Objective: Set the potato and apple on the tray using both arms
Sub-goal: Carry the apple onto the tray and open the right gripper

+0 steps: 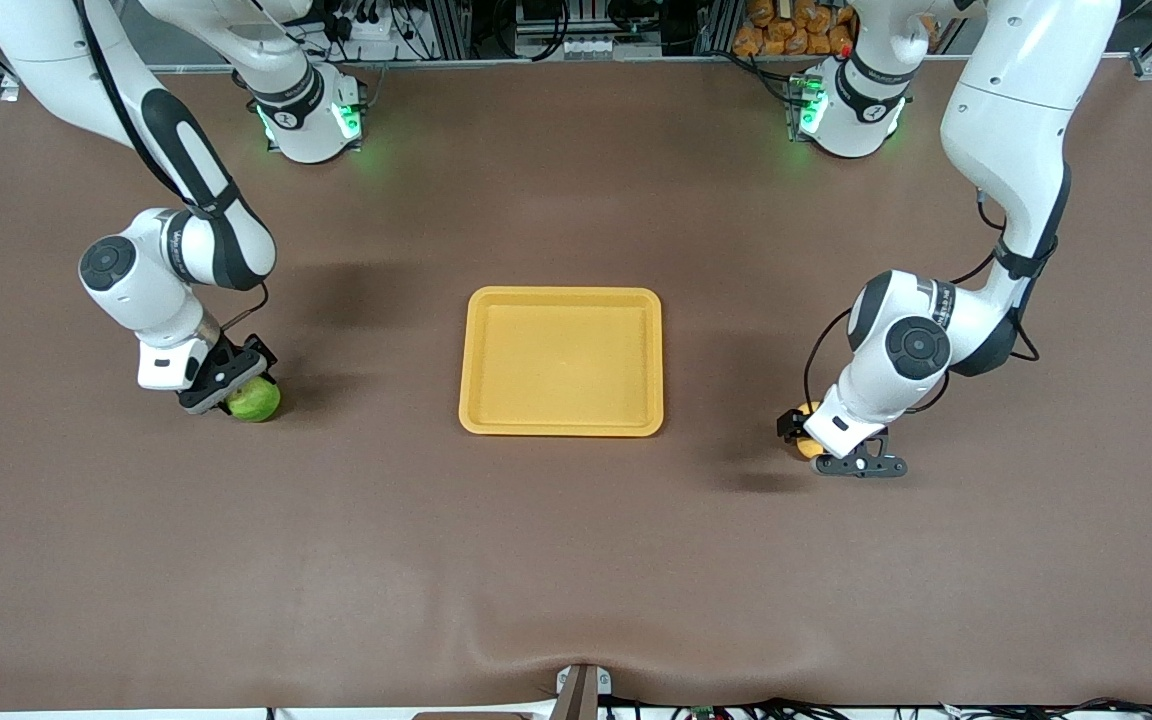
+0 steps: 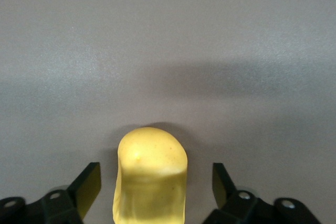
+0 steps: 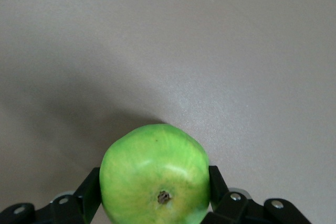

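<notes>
At mid-left, the right gripper (image 1: pixel 236 385) pinches the apple (image 1: pixel 255 400); at mid-right, the left gripper (image 1: pixel 841 450) straddles the potato (image 1: pixel 808 443) with its fingers wide, so that potato could roll away when they shut.

You've got a plain brown mat (image 1: pixel 576 560) covering the whole bench, with a ripple at the edge nearest the front camera. A small metal bracket (image 1: pixel 581 690) sits mid-edge there. Orange packets (image 1: pixel 786 30) are piled past the top edge.

The left hand (image 2: pixel 156 184) straddles the potato (image 2: pixel 151 179) on the table (image 2: pixel 168 51), fingers (image 2: pixel 88 184) clear of it.
</notes>
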Tool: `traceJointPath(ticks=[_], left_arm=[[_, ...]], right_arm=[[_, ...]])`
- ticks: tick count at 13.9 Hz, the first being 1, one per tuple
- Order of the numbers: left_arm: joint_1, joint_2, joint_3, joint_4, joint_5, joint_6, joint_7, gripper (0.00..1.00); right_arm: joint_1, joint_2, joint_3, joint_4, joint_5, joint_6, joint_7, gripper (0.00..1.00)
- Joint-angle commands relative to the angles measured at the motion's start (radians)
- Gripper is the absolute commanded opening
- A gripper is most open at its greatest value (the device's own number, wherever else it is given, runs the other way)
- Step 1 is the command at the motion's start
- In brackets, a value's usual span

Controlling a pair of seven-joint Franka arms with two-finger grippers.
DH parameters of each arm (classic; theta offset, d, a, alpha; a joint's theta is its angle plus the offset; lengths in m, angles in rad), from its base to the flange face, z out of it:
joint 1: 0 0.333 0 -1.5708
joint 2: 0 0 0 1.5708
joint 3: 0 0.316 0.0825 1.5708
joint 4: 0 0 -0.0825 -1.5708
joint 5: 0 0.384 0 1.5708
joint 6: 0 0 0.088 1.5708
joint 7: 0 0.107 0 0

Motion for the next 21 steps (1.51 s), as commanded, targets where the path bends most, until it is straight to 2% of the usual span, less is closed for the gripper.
traceJointPath(ticks=[1,2,3,4,8,10,12,14,17,19,20,21], left_arm=[[0.002,-0.015,0.002,-0.03,0.029,0.019,-0.028,0.55],[0.002,-0.019,0.002,-0.041,0.029,0.019,-0.028,0.26],[0.003,-0.024,0.002,-0.047,0.029,0.019,-0.028,0.05],[0.005,-0.036,0.0,-0.059,0.029,0.019,-0.036,0.0],[-0.007,-0.088,-0.003,-0.064,0.031,0.013,-0.094,0.0],[-0.013,-0.12,-0.016,-0.061,0.029,-0.001,-0.128,0.0],[-0.014,-0.15,-0.029,-0.05,0.031,-0.028,-0.131,0.0],[-0.013,-0.17,-0.052,-0.032,0.029,-0.064,-0.133,0.0],[-0.013,-0.185,-0.087,0.014,0.026,-0.151,-0.166,0.0],[-0.017,-0.181,-0.113,0.057,0.021,-0.205,-0.206,0.0],[-0.02,-0.177,-0.128,0.065,0.021,-0.206,-0.243,0.0],[-0.02,-0.171,-0.141,0.083,0.021,-0.206,-0.263,0.0]], right_arm=[[-0.004,-0.03,0.029,-0.012,0.02,-0.026,-0.054,0.2],[-0.004,-0.053,0.038,-0.009,0.02,-0.099,-0.054,0.2],[0.002,-0.081,0.047,-0.006,0.022,-0.161,-0.054,0.2],[0.004,-0.11,0.076,-0.001,0.026,-0.201,-0.054,0.21],[0.004,-0.169,0.194,0.029,0.095,-0.321,-0.064,0.22],[0.005,-0.167,0.271,0.054,0.118,-0.326,-0.063,0.29],[0.039,-0.144,0.354,0.118,0.224,-0.321,-0.061,0.31],[0.121,-0.063,0.37,0.211,0.307,-0.31,-0.063,0.33],[0.213,0.017,0.37,0.27,0.307,-0.259,-0.067,0.46],[0.281,0.077,0.368,0.266,0.298,-0.121,-0.074,0.5],[0.289,0.103,0.368,0.264,0.298,-0.1,-0.074,0.54],[0.287,0.117,0.368,0.261,0.298,-0.099,-0.074,0.82]])
